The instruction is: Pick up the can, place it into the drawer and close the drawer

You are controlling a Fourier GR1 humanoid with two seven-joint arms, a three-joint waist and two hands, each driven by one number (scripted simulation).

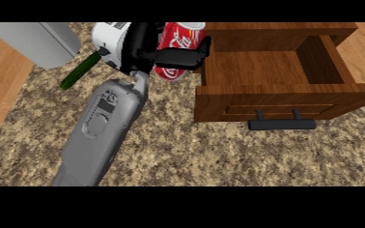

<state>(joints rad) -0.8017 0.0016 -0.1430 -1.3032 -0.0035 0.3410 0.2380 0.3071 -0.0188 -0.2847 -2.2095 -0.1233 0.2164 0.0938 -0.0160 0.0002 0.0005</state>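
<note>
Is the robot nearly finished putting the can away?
About halfway. Done: the drawer is pulled open, and the left hand is curled round the can. In hand: the can is held just left of the drawer, not inside it. Left: put the can in, let go, then push the drawer shut, perhaps by its black handle.

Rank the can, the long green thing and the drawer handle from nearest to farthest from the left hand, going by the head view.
1. The can: held in the left hand.
2. The long green thing: just to the hand's left.
3. The drawer handle: farthest, off to the lower right.
</note>
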